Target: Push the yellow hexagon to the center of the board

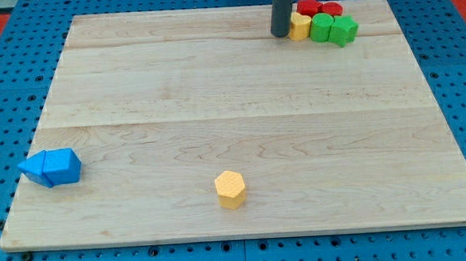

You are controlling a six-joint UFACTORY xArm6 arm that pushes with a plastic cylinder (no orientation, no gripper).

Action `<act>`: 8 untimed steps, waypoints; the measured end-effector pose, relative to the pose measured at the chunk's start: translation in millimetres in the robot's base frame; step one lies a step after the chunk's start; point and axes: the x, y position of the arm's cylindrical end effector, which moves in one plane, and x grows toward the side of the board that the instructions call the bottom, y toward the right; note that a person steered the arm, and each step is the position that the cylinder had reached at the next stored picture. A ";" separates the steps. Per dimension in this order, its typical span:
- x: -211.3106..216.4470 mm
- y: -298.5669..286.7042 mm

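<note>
1. The yellow hexagon [230, 188] lies near the table's [215, 91] bottom edge, below the center; the push is not yet done.
2. My tip [281, 34] stands at the view's top, touching another yellow block [299, 26], well apart from the hexagon.
3. There are no jaws, only the rod.

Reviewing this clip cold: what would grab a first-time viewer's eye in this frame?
The tight cluster at the view's top right: red blocks, green blocks and a yellow block packed together, with my tip right at the yellow block's left side. Next, the yellow hexagon alone near the view's bottom centre, far from my tip. Two blue blocks sit together at the left edge.
</note>
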 end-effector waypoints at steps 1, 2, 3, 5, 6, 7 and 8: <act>105.6 -12.4; 212.1 30.2; 304.2 21.6; 278.4 -90.9; 284.6 -107.1; 285.2 -160.2; 284.3 -205.9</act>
